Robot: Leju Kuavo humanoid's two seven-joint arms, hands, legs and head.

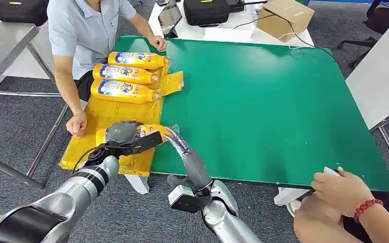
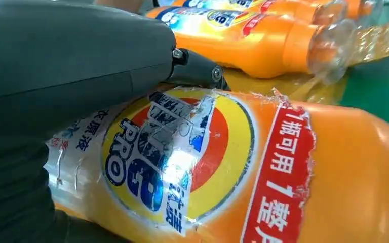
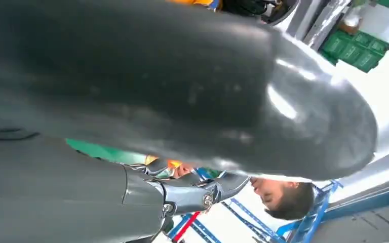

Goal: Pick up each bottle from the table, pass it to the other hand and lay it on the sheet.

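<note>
An orange detergent bottle [image 1: 152, 130] with a blue-and-yellow label [image 2: 182, 157] lies at the near end of the yellow sheet [image 1: 106, 114], its clear cap pointing out over the green mat [image 1: 268, 101]. My left hand [image 1: 124, 132] grips it around the body from above. My right hand [image 1: 176, 139] reaches in beside the cap end; in the right wrist view its thumb [image 3: 182, 86] and fingers [image 3: 192, 195] stand apart with nothing between them. Three more orange bottles [image 1: 126, 75] lie side by side at the sheet's far end.
A seated person at the left rests one hand [image 1: 77, 124] on the sheet's edge and the other [image 1: 157, 43] at the mat's far corner. Another person's hands [image 1: 342, 190] are at the mat's near right corner. A cardboard box [image 1: 283, 17] and a black case [image 1: 206, 11] stand beyond the mat.
</note>
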